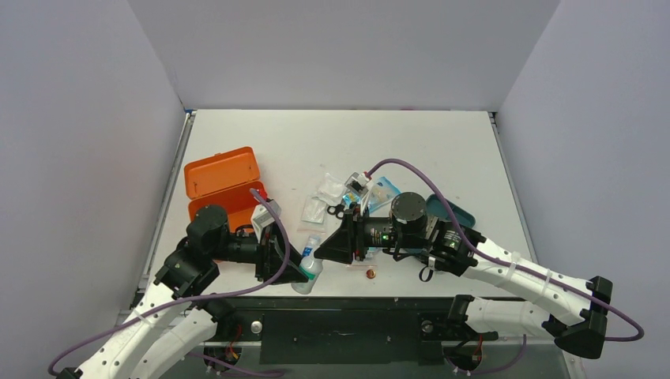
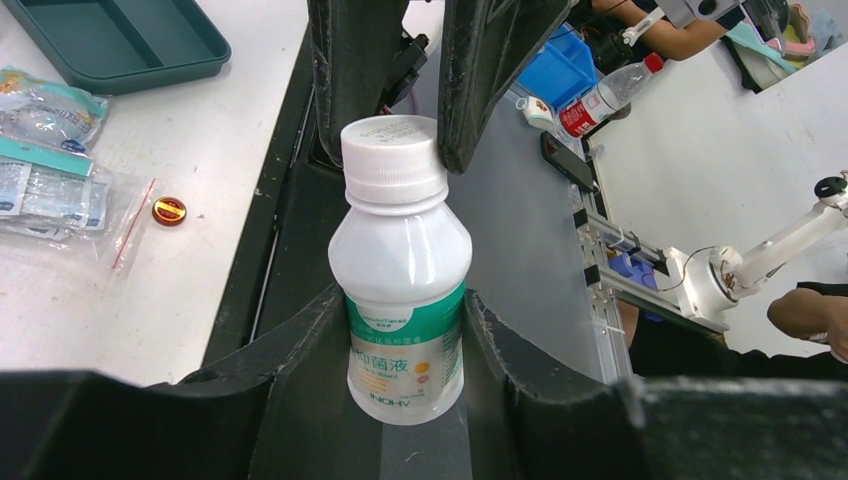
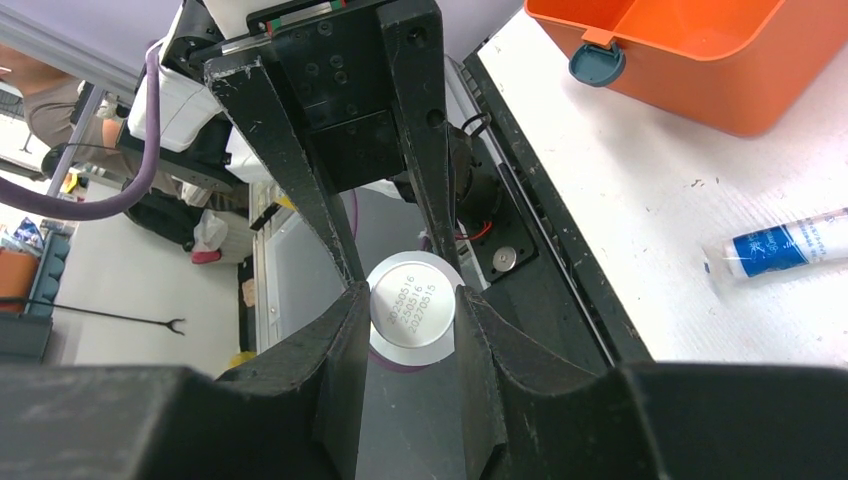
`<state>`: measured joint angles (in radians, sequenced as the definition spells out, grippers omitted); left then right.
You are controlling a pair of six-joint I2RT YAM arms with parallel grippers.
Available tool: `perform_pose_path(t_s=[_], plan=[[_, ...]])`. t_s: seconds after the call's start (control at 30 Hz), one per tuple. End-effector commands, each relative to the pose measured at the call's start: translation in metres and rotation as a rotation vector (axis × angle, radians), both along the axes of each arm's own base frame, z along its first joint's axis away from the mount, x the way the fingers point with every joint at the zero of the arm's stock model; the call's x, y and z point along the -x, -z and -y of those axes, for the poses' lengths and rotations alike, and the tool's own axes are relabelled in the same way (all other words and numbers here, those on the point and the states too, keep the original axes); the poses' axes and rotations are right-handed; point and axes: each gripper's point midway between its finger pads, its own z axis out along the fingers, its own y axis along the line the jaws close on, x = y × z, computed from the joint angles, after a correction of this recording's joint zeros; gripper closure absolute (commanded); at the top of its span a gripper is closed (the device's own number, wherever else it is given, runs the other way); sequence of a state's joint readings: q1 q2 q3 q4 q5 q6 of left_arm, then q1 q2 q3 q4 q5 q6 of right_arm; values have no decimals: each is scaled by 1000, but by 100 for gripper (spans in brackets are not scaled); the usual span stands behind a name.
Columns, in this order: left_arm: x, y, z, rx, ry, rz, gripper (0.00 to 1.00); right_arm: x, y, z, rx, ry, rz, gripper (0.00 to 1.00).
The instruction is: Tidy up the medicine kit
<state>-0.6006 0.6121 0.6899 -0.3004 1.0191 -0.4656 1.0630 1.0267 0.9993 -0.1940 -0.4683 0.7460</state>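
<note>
**Two arms grip one white bottle at the table's near edge.**

The left gripper (image 2: 403, 300) has its fingers clamped on the body of the bottle (image 2: 405, 290), while the right gripper (image 3: 410, 297) has its fingers closed on the bottle's white cap (image 3: 415, 312). The pair meet at about 6 o'clock on the table (image 1: 442, 150). The medicine kit (image 1: 221, 175) stands at 9 o'clock with its lid open, partly behind the left arm. Clear packets (image 1: 328, 193) lie near the centre, a teal tray (image 1: 457, 213) sits at 3 o'clock, and a small red disc (image 1: 370, 274) lies just right of the bottle.
</note>
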Motion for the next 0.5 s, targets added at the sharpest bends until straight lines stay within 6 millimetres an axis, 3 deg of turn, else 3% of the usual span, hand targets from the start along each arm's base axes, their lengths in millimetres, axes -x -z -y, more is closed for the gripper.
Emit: perform_pose_path(t_s=[0.0, 0.13, 0.3, 0.47], plan=[[4, -16, 2, 57, 46, 67, 84, -7, -35, -6, -97, 27, 56, 100], [-4, -17, 3, 40, 3, 74, 100, -11, -28, -2, -56, 56, 56, 96], [-21, -20, 2, 2, -95, 106, 100, -27, -33, 23, -8, 171, 122, 56], [-42, -19, -2, -68, -222, 112, 100, -46, -37, 56, 60, 310, 174, 39]])
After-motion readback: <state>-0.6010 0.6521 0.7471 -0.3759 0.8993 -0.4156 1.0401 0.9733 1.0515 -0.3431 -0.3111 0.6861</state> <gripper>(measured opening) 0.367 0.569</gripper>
